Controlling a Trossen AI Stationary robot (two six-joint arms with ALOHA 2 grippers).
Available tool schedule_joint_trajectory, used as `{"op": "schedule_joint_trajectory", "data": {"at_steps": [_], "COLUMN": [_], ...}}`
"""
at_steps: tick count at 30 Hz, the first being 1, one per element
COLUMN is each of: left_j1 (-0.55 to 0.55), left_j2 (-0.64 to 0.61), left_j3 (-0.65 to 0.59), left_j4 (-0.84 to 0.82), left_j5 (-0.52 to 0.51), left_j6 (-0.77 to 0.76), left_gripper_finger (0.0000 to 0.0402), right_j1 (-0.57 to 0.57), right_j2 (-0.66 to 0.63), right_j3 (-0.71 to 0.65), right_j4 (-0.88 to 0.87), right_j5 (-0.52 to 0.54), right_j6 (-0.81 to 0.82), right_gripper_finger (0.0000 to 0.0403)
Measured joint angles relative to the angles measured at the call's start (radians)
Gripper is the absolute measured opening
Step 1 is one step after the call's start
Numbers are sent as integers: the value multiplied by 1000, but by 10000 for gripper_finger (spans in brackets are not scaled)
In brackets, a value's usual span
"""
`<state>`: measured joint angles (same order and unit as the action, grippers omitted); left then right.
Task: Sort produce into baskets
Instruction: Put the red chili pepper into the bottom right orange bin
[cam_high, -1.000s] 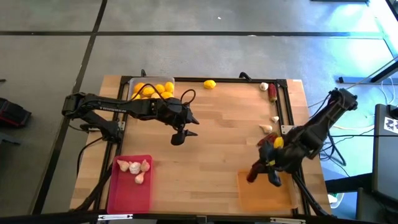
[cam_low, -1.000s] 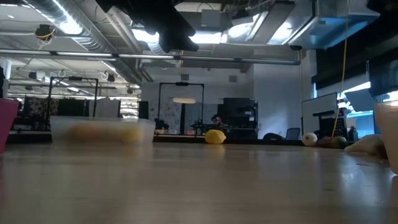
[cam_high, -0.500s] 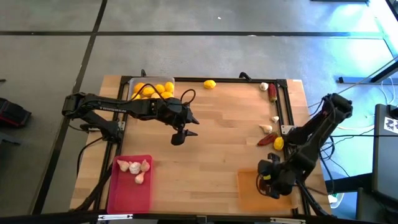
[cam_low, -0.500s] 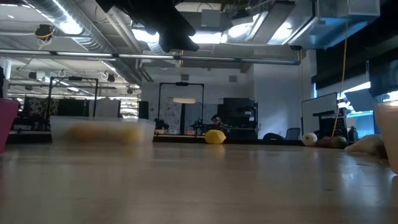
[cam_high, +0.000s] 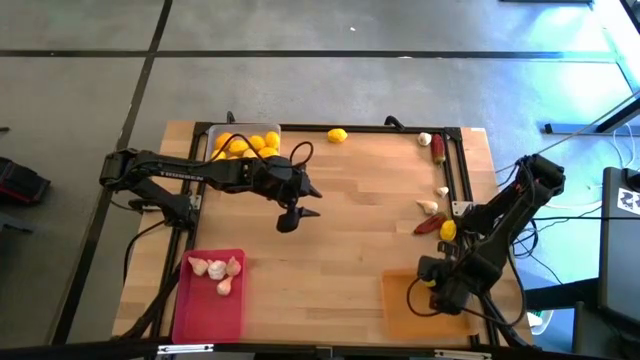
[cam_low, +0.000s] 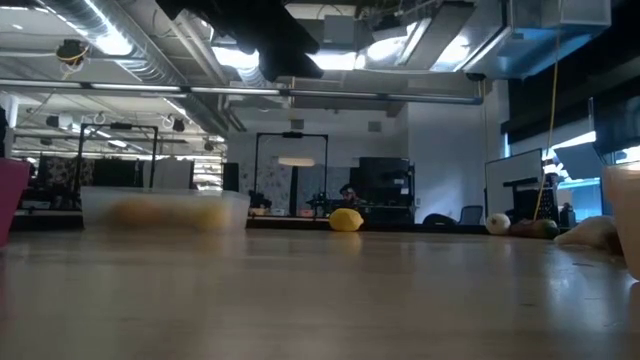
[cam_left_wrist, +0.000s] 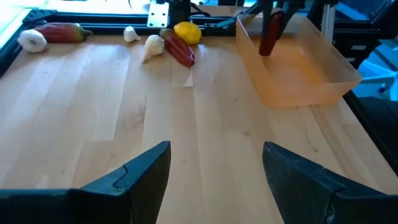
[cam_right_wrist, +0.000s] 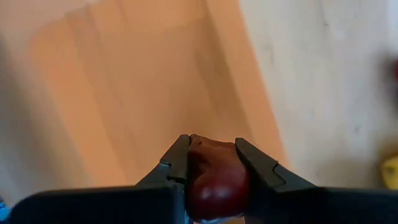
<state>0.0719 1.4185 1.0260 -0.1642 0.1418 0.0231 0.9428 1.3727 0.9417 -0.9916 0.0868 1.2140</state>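
My right gripper (cam_right_wrist: 211, 142) points down over the orange basket (cam_high: 405, 310) at the table's near right, shut on a dark red chili pepper (cam_left_wrist: 270, 31). My left gripper (cam_left_wrist: 214, 168) hangs open above the bare middle of the table (cam_high: 288, 218), touching nothing. The clear basket (cam_high: 243, 143) at the far left holds yellow fruits. The pink basket (cam_high: 210, 295) at the near left holds garlic bulbs (cam_high: 218, 270). Loose on the right lie a chili (cam_high: 427, 225), a yellow fruit (cam_high: 447, 230) and garlic (cam_high: 428, 207). My right gripper pinches the chili's upper end (cam_right_wrist: 214, 155) between its two fingers, coming from above and pointing down. The chili hangs upright below the fingers, and its lower tip (cam_left_wrist: 266, 51) is inside the orange basket's outline; whether it touches the floor I cannot tell.
Another yellow fruit (cam_high: 338, 135), a garlic bulb (cam_high: 425, 139) and a chili (cam_high: 438, 148) lie near the far edge. A small garlic bulb (cam_high: 441, 191) lies by the black frame rail (cam_high: 462, 170) on the right. The table's middle is bare wood.
My right gripper has gone down and toward the table's near edge with the chili, tipping until it points straight down over the orange basket. The chili has stayed in its fingers.
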Motion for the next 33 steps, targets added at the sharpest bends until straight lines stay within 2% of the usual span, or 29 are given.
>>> {"op": "schedule_joint_trajectory", "data": {"at_steps": [8,12,17,21,26,33], "left_j1": [0,0,0,0,0,-2], "left_j2": [0,0,0,0,0,0], "left_j3": [0,0,0,0,0,-12], "left_j4": [0,-2,-3,-3,-3,7], "left_j5": [-20,-20,-20,-20,-20,-20], "left_j6": [0,0,1,5,21,60], "left_gripper_finger": [251,251,251,251,251,251], "right_j1": [0,0,0,0,-1,-34], "right_j2": [0,0,0,0,0,0], "right_j3": [0,0,-1,-1,-1,33], "right_j4": [7,-12,-3,38,52,30], "right_j5": [61,89,92,90,106,128], "right_j6": [15,63,66,59,34,10], "right_gripper_finger": [83,116,170,198,205,194]}}
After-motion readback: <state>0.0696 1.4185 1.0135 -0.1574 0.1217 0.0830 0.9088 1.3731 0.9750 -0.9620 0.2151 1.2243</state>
